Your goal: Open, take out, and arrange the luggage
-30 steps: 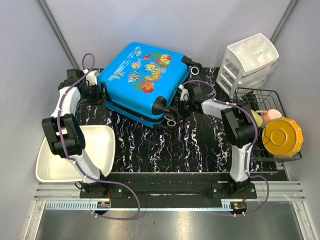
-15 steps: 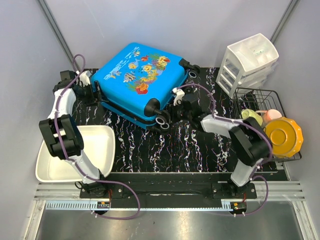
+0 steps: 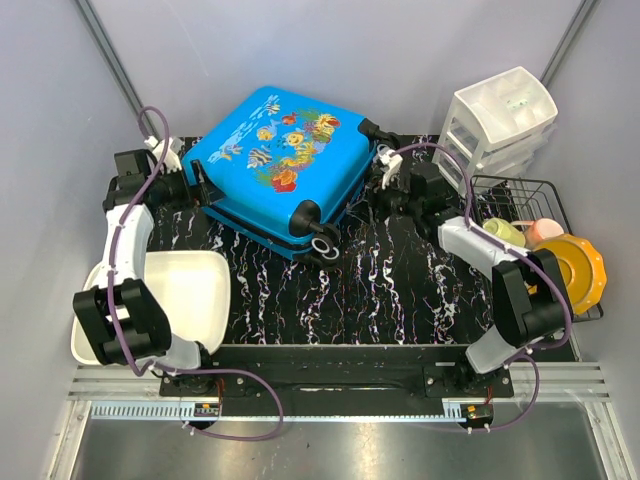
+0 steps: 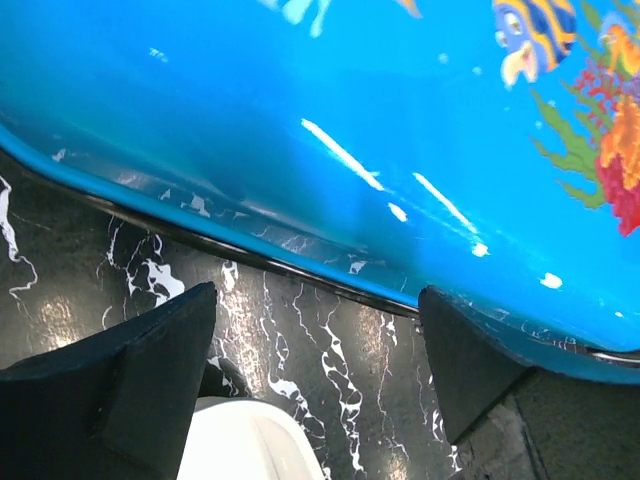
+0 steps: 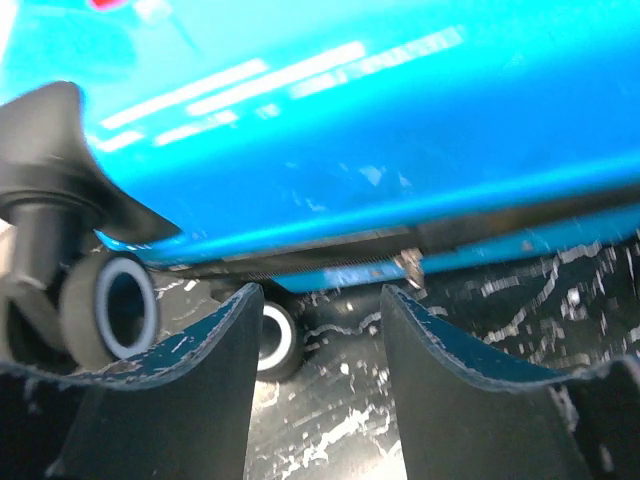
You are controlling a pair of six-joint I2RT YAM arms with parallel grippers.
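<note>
The luggage (image 3: 275, 165) is a bright-blue fish-print suitcase lying closed and tilted at the back of the black marble table (image 3: 380, 290), with its black wheels (image 3: 322, 247) at the near corner. My left gripper (image 3: 188, 183) stands open just off the case's left edge. In the left wrist view the left gripper (image 4: 315, 335) has only tabletop between its fingers, and the blue shell (image 4: 350, 130) lies beyond. My right gripper (image 3: 368, 198) is open beside the case's right side. In the right wrist view the right gripper (image 5: 320, 315) faces the zipper seam and a zipper pull (image 5: 410, 266), with a wheel (image 5: 110, 305) at the left.
A white tub (image 3: 150, 300) sits at the front left, and its rim (image 4: 245, 445) shows under my left gripper. A white drawer unit (image 3: 500, 125) stands at the back right. In front of it a wire basket (image 3: 500, 185) holds a yellow lid (image 3: 565, 270) and small items.
Both grippers' jaws have widened. The right arm swung from the case's wheel corner back to its right side. The left arm rose, and the suitcase shifted slightly.
</note>
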